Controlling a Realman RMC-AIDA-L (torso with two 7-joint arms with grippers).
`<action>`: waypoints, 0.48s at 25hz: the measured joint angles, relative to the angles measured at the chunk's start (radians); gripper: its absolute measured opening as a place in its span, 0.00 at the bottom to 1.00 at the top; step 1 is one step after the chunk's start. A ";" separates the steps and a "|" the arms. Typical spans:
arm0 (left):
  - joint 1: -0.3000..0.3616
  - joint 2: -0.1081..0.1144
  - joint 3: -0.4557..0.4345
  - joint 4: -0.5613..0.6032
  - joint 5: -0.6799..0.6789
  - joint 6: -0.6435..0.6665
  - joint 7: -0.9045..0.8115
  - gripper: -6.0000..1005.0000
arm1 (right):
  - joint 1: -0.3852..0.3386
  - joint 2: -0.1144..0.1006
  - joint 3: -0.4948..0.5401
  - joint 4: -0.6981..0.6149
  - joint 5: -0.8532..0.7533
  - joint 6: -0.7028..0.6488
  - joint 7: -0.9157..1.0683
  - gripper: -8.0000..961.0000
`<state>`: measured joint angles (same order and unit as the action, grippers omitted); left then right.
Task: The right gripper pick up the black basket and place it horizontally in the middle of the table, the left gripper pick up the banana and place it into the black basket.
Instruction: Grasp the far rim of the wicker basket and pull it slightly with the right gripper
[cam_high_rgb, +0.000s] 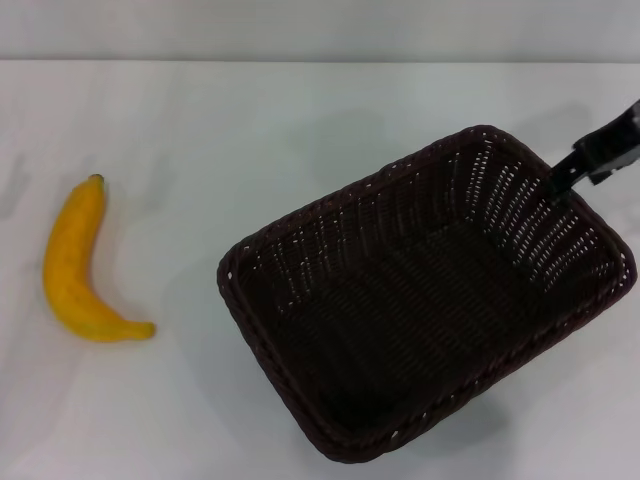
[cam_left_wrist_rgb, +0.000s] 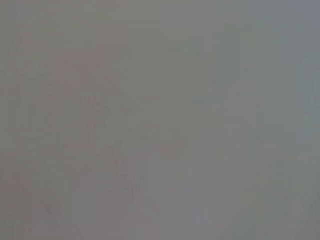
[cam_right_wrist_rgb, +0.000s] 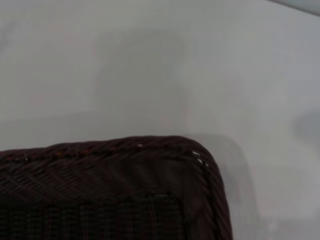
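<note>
- The table is plain white and smooth, taking up nearly the whole head view.
- The banana is lying flat on it way over at 9 o'clock, stem tip pointing toward 12, well apart from the basket.
- The black basket is sitting toward 4 o'clock, turned at an angle, opening facing up, nothing inside it.
- The right wrist view is showing one basket corner with bare tabletop around it.
</note>
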<state>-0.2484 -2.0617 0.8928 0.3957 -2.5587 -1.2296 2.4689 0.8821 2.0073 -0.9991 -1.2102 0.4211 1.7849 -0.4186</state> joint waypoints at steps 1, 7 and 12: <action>0.000 0.000 0.000 0.000 -0.001 0.002 0.003 0.85 | 0.007 0.000 -0.002 0.018 0.000 -0.010 0.000 0.74; -0.001 0.003 0.000 0.000 -0.004 0.009 0.013 0.85 | 0.074 -0.003 -0.024 0.175 -0.008 -0.063 -0.001 0.74; -0.006 0.008 0.000 0.000 -0.006 0.009 0.014 0.85 | 0.122 0.002 -0.060 0.247 -0.037 -0.088 0.011 0.74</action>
<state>-0.2541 -2.0539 0.8928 0.3958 -2.5646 -1.2209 2.4830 1.0039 2.0088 -1.0596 -0.9634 0.3844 1.6966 -0.4080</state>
